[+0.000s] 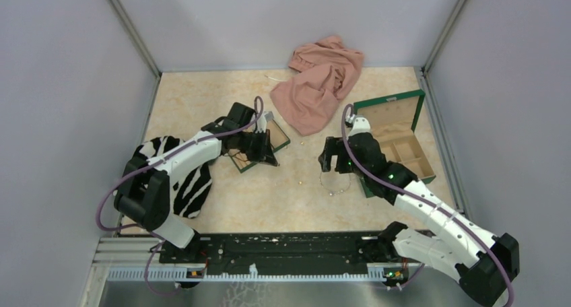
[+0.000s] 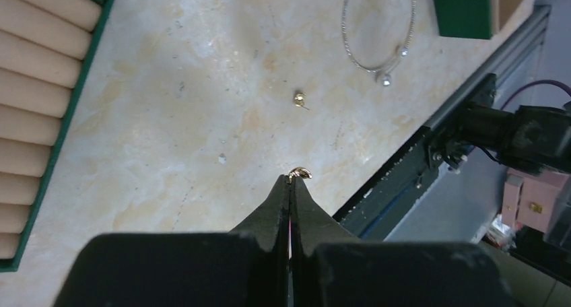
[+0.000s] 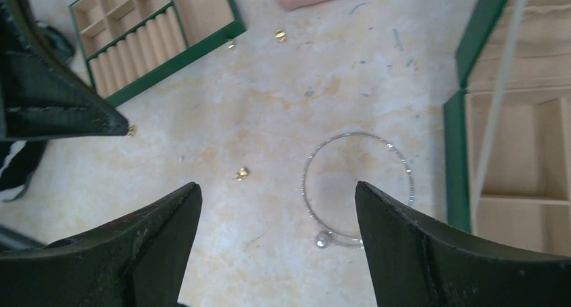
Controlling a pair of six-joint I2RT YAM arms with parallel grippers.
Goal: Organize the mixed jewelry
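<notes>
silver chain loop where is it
The loop lies right of centre in the top view, by the open right gripper, just left of the green box.

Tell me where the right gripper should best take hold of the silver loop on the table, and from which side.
Probably from straight above, one finger inside the silver loop and one outside, closing on the plain arc away from the bead end. It lies flat on the table, so a sideways approach finds no edge. The right gripper hangs open over it.

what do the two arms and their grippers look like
The left arm and right arm have white shells over black joints, each trailed by a purple cable. The left gripper and right gripper have black wedge-shaped fingers tapering to points.
</notes>
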